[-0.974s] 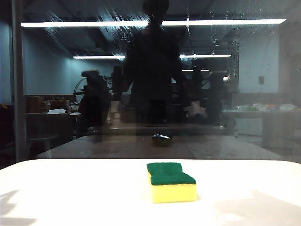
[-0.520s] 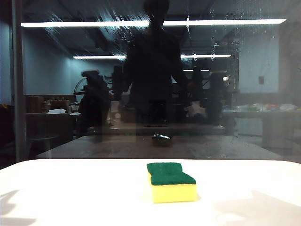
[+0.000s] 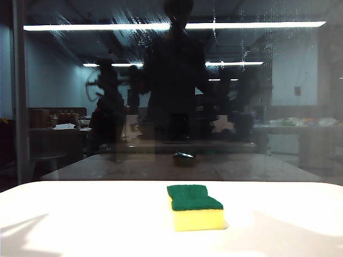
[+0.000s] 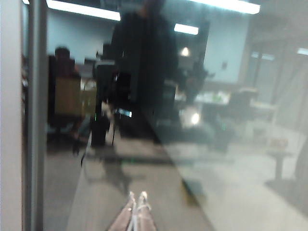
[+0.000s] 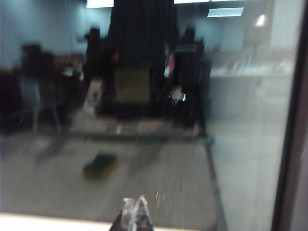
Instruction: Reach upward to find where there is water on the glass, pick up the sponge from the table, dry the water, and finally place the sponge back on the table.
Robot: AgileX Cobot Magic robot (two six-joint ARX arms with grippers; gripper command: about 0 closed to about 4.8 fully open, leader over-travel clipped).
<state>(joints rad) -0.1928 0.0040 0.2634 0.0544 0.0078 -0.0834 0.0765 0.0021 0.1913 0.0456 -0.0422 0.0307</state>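
The glass (image 3: 225, 107) filled the whole far wall beyond both grippers, a dark pane mirroring ceiling strip lights and a standing figure, with a grey frame bar (image 3: 20, 96) at its left in the exterior view. Both wrist cameras looked straight at the glass, which suggests the arms were pitched toward the pane to search it rather than aimed at anything on the table. The table (image 3: 80, 219), broad and white, lay below and behind the line of both grippers' aim, and only a pale strip of it showed under the right gripper in the right wrist view. The water (image 3: 134, 35) showed as whitish streaks and specks high on the pane, well above where either gripper pointed, so by my judgement the search step was barely begun and the arms had more height to gain. The sponge (image 3: 194, 206), yellow foam with its green scouring layer uppermost, sat flat on the table near the glass edge, untouched and apart from both grippers; it lay between the two arms' sides, within reach of either. Its blurred mirror image appeared in the glass ahead of the right gripper. The left gripper (image 4: 135, 198) had its fingertips pressed together with nothing between them, pointing at the pane near the frame bar. The right gripper (image 5: 134, 202) was likewise pinched closed and empty, sensible for a scanning move with no grasp due.
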